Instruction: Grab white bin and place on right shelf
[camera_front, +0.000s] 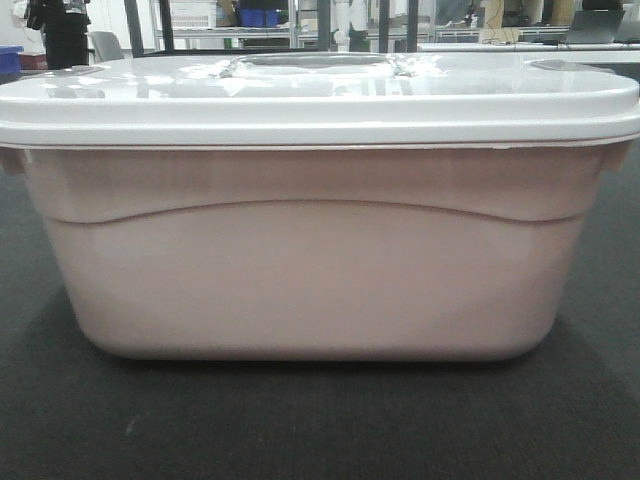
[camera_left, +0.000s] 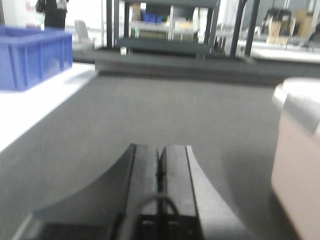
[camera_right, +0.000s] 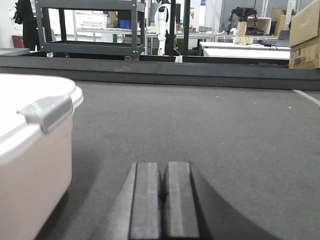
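The white bin (camera_front: 320, 270) fills the front view, resting on dark grey carpet, with a pale pinkish body, a curved ridge and a glossy white lid (camera_front: 320, 95) with a recessed handle. My left gripper (camera_left: 160, 150) is shut and empty, low over the carpet, with the bin's end (camera_left: 297, 165) to its right. My right gripper (camera_right: 164, 167) is shut and empty, with the bin's other end and grey latch (camera_right: 35, 150) to its left. Neither gripper touches the bin. The right shelf is out of view.
A blue open crate (camera_left: 32, 57) stands on a white surface at the far left. A raised dark ledge (camera_right: 165, 70) borders the carpet ahead. Dark metal racks (camera_right: 90, 25), tables and cardboard boxes (camera_right: 305, 35) stand behind it.
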